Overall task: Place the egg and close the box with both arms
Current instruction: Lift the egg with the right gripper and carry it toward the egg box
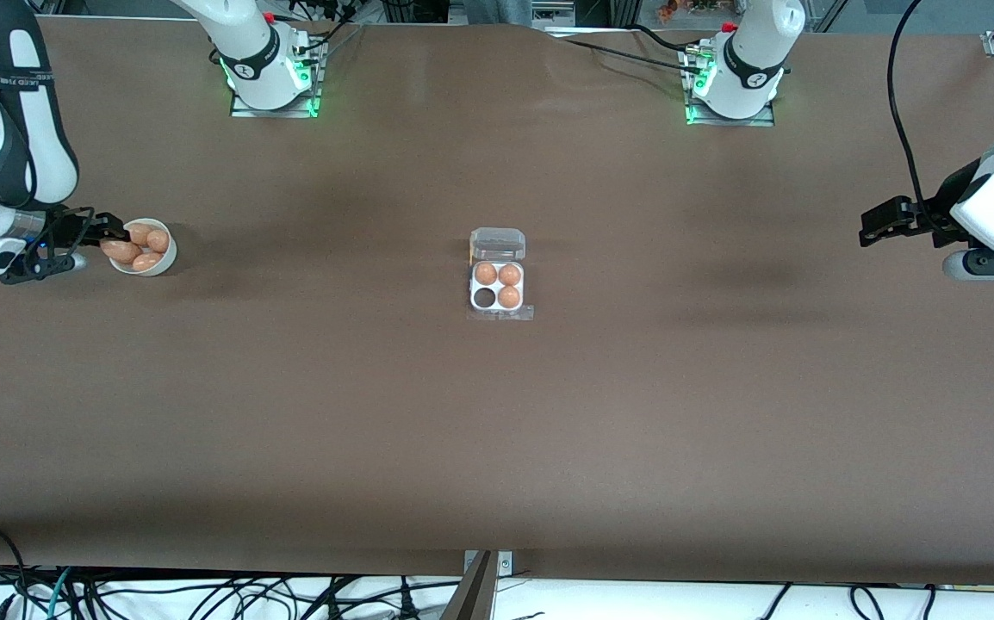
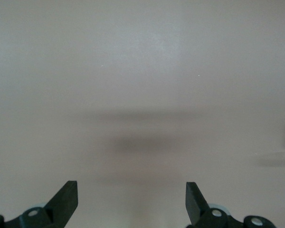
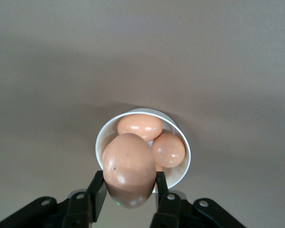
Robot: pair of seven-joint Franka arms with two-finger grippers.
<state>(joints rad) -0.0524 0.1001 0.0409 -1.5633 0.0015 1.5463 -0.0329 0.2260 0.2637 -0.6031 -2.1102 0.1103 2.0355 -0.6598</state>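
My right gripper [image 1: 114,243] is shut on a light-brown egg [image 1: 121,251] and holds it at the rim of the round white bowl [image 1: 168,258], toward the right arm's end of the table. In the right wrist view the egg [image 3: 129,168] sits between the two fingers [image 3: 98,190], over the bowl [image 3: 184,145]. The box [image 1: 473,288] lies at the table's middle with its clear lid [image 1: 498,244] open. It holds three eggs, and its cell [image 1: 485,298] nearest the camera on the right arm's side is empty. My left gripper [image 1: 872,226] is open and empty [image 2: 131,194] over bare table.
Other brown eggs [image 1: 152,241] lie in the bowl; two of them [image 3: 149,135] show in the right wrist view. Brown table surface stretches between the bowl and the box and on to the left arm's end. Cables hang past the table's near edge.
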